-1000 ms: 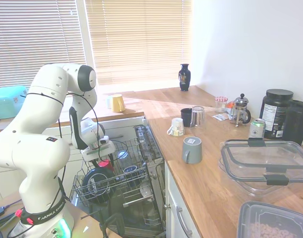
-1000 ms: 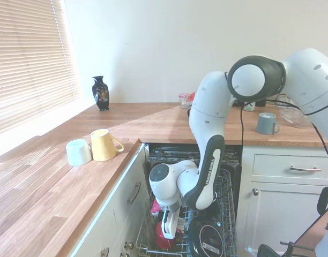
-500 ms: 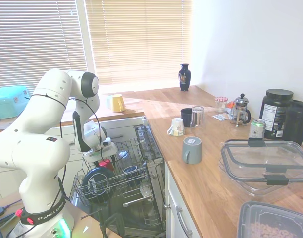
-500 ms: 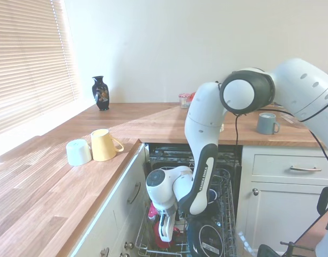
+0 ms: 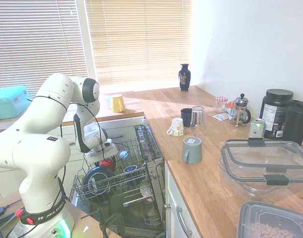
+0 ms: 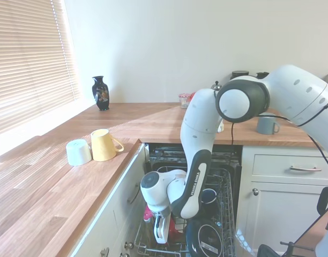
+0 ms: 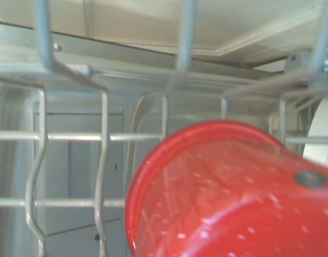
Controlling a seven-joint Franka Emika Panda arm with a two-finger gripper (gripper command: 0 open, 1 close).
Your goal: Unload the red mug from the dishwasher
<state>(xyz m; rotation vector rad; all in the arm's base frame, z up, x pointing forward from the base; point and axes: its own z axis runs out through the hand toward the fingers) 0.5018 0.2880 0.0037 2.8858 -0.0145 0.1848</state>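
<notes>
Red mug (image 7: 233, 198) down in the dishwasher (image 5: 141, 163) rack (image 5: 119, 181), with the white arm's hand (image 6: 160, 237) lowered right at it.
Its red shows beside a dark round dish (image 5: 95, 181) in the first outside view and just beside the hand in the second; close up it lies tilted among grey wires, beaded with droplets. Whether the hand is spread or pinching the mug, I cannot tell. On the wooden worktop (image 6: 57, 176) a yellow mug (image 6: 104, 144) and a pale cup (image 6: 78, 152) lie side by side; a grey mug (image 5: 192, 149) stands on the other stretch.
</notes>
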